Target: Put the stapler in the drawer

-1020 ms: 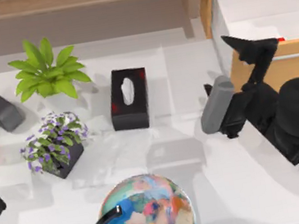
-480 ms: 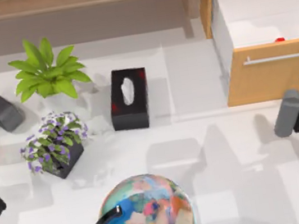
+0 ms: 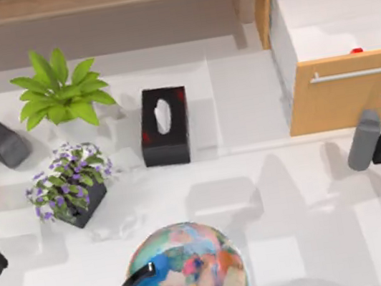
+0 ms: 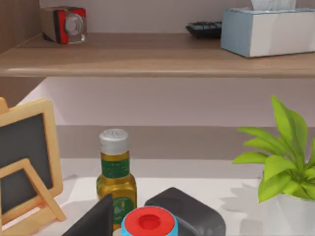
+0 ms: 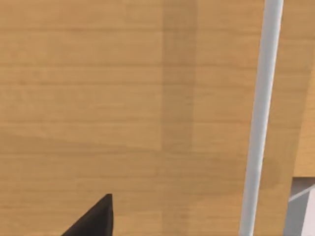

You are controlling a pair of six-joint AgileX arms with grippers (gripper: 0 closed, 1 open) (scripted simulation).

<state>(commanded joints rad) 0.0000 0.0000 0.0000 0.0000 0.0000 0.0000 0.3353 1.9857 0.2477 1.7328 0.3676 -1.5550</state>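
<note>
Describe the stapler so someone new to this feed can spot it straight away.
Start at the open drawer at the top view's top right. Inside it lies the stapler, with only a small red part showing.

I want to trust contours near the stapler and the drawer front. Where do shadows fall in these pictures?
Top view: soft shadows lie on the table beside the dark grey block and the tissue box, with broad grey arm shadows in the middle. Right wrist view: a darker vertical band crosses the drawer front, beside its handle.
</note>
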